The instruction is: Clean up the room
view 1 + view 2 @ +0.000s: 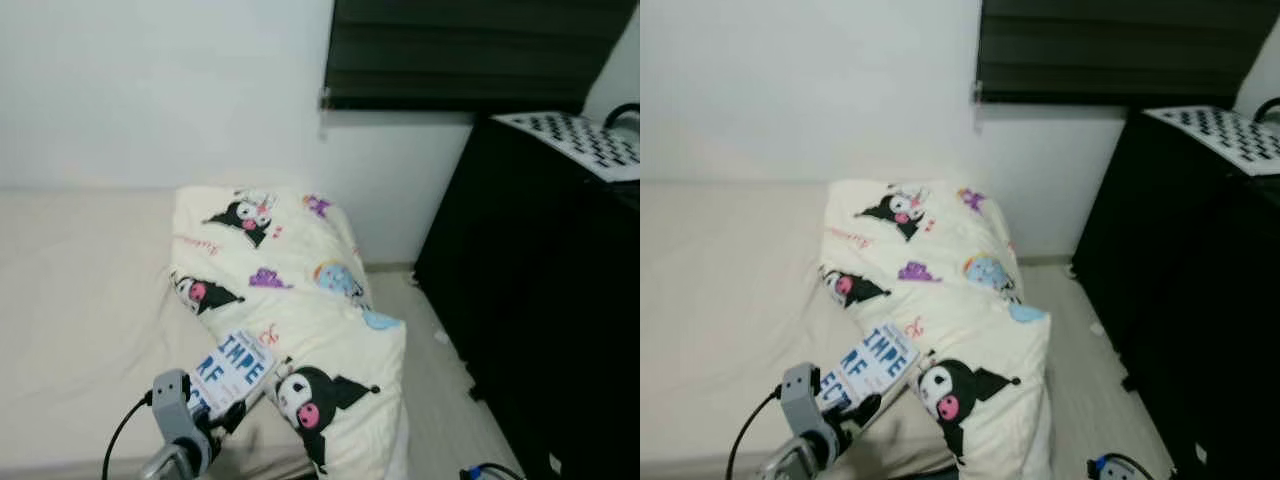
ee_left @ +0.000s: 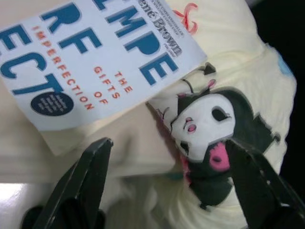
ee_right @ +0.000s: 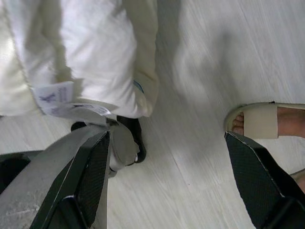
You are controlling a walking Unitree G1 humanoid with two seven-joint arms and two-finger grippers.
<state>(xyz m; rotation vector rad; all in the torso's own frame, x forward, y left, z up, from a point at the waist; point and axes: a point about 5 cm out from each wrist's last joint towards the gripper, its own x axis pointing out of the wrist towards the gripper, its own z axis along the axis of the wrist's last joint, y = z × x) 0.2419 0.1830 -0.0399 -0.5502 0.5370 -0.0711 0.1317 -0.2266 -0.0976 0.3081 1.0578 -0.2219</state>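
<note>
A white book [image 1: 233, 364] with blue and orange lettering lies on the bed, its far edge resting against a cream pillow [image 1: 300, 290] printed with cartoon figures. My left gripper [image 2: 167, 143] is open just short of the book [image 2: 95, 62], hovering left of the pillow's black-and-white figure [image 2: 209, 124] and holding nothing. From the head views its wrist [image 1: 175, 415] sits at the bed's near edge. My right gripper [image 3: 167, 140] hangs open over the pale wood floor [image 3: 200, 71], with nothing between its fingers.
The beige mattress [image 1: 80, 300] stretches left. A black cabinet [image 1: 540, 280] with a checkerboard sheet [image 1: 585, 140] stands right, across a narrow floor strip. White bedding [image 3: 95, 62] hangs beside the right gripper. A person's sandalled foot [image 3: 267, 119] stands close by.
</note>
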